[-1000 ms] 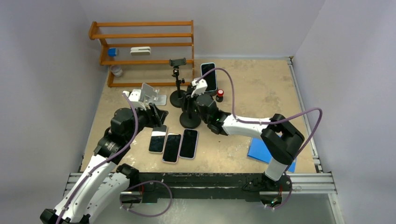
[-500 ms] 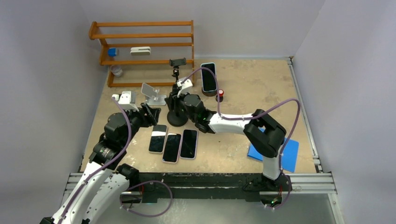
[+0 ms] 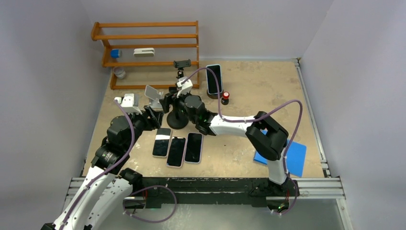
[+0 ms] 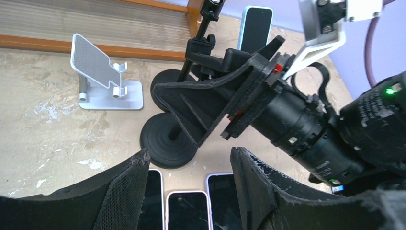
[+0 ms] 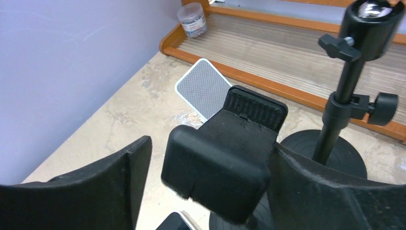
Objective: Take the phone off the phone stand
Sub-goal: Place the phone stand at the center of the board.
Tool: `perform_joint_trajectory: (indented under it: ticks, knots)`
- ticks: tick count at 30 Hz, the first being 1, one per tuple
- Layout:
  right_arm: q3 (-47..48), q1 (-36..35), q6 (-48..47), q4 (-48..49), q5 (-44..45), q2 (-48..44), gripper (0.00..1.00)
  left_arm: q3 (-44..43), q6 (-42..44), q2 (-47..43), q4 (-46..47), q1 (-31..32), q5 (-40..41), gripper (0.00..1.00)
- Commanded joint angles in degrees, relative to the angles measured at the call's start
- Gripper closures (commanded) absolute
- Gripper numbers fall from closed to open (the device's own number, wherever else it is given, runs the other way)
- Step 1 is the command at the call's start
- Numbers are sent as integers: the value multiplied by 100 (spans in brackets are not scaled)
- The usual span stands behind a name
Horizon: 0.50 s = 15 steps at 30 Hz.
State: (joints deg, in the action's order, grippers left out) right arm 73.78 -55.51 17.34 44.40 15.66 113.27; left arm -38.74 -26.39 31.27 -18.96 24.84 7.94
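Note:
A phone (image 3: 214, 79) with a pale case stands upright in a dark phone stand at the back of the table, also seen far off in the left wrist view (image 4: 255, 21). Neither gripper is near it. My right gripper (image 3: 167, 103) is open around the black clamp head (image 5: 225, 153) of a round-based stand (image 3: 178, 120). The head rests against the right finger, with a gap on the left (image 5: 213, 148). My left gripper (image 4: 190, 160) is open and holds nothing, hovering above three phones (image 3: 175, 151) that lie flat, screens up.
A second black stand (image 3: 182, 63) and a silver tilted stand (image 3: 155, 94) sit just behind the right gripper. A wooden shelf (image 3: 143, 48) with a small jar (image 3: 119, 72) lines the back left. A red-capped bottle (image 3: 225, 98) and a blue pad (image 3: 292, 160) lie to the right.
The right gripper slid the round-based stand left toward the silver stand, then widened its jaws. The left gripper drew back to the left and then held still.

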Motion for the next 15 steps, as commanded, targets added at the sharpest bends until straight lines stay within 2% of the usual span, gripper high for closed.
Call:
perform_joint_trajectory:
  ticks: [1, 3, 6, 11, 15]
  knots:
    - [-125, -18, 8, 344, 248, -695, 13, -107, -46, -22, 141, 21, -1, 39]
    - [-258, -9, 30, 230, 325, -940, 6, -107, -44, -23, 139, 21, -10, 39]
    - [-570, -14, 64, -7, 371, -1466, 3, -107, -44, -37, 142, 21, -12, 39]
    - [-854, 87, 63, -481, 489, -2416, 3, -143, 2, -54, 176, 21, -248, 39]
    - [-621, 521, 301, -949, 978, -2775, 4, -153, 3, -43, 200, 21, -373, 39]
